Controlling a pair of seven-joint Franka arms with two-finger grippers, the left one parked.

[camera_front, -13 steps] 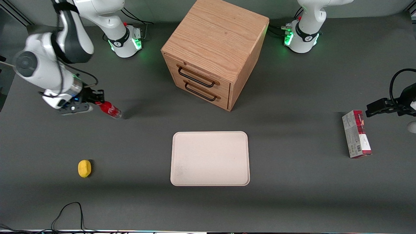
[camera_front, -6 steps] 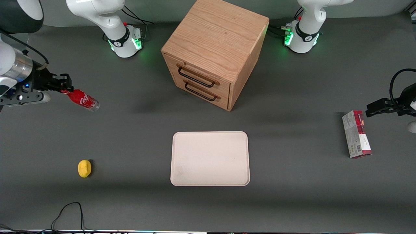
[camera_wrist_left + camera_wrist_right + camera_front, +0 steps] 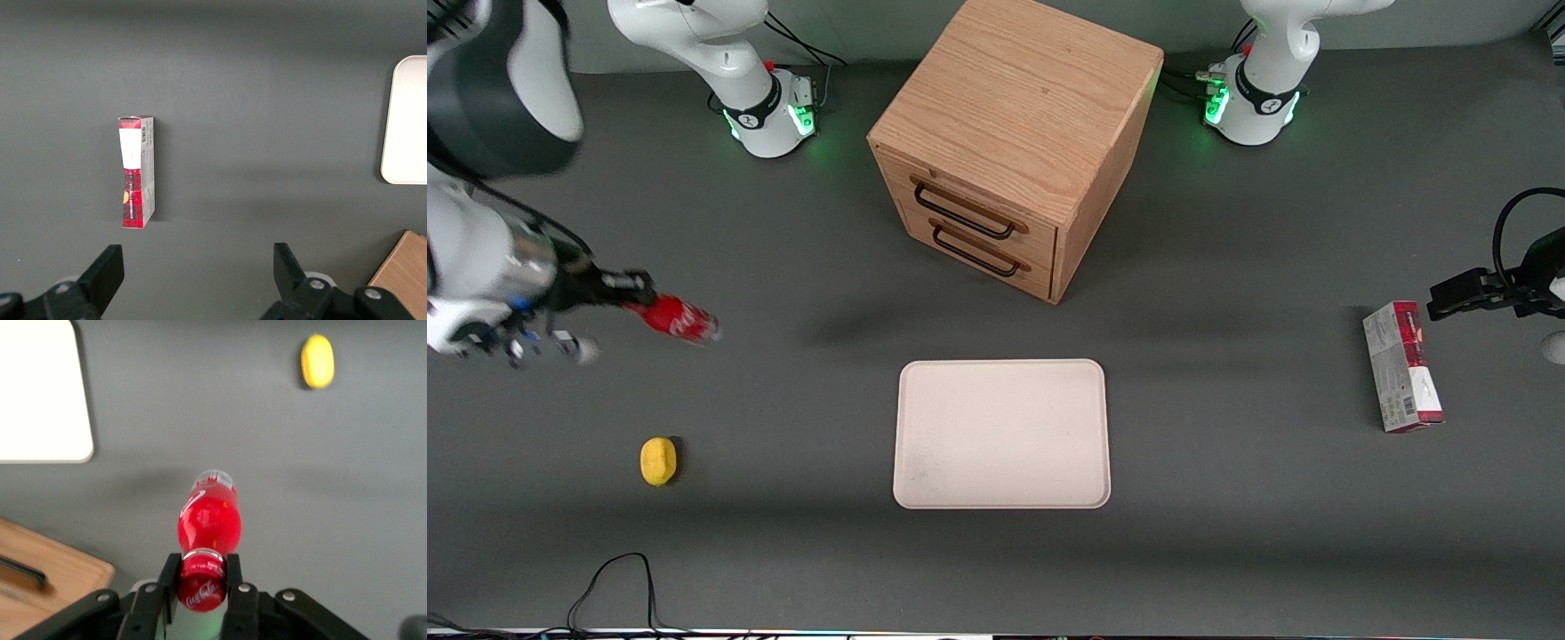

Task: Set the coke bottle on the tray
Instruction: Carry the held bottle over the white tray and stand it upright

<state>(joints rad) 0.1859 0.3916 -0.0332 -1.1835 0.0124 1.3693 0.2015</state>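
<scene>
one small red coke bottle (image 3: 679, 320) hangs in the air, pinched at its neck, just under the cap, between the two black fingers of the right arm's gripper (image 3: 639, 300). the gripper sits toward the working arm's end of the table, raised above the dark grey tabletop (image 3: 1227, 551). the bottle's long axis runs straight out from the fingers, cap inside the grip and clear base leading. in the front view it points roughly toward the middle of the table.

the tray (image 3: 1001, 434) lies flat and bare, well apart from the bottle, toward the table's middle and nearer the front camera. the coming move likely calls for a long sideways carry, then a descent.

the bottle looks like glossy, smooth, rounded plastic with white script lettering. the tray is matte cream-white, rectangular with rounded corners and a low rim. a wooden two-drawer cabinet (image 3: 1014, 142) with visible grain stands farther from the camera than the tray. a small yellow rounded object (image 3: 658, 461) rests on the table nearer the camera than the gripper.
</scene>
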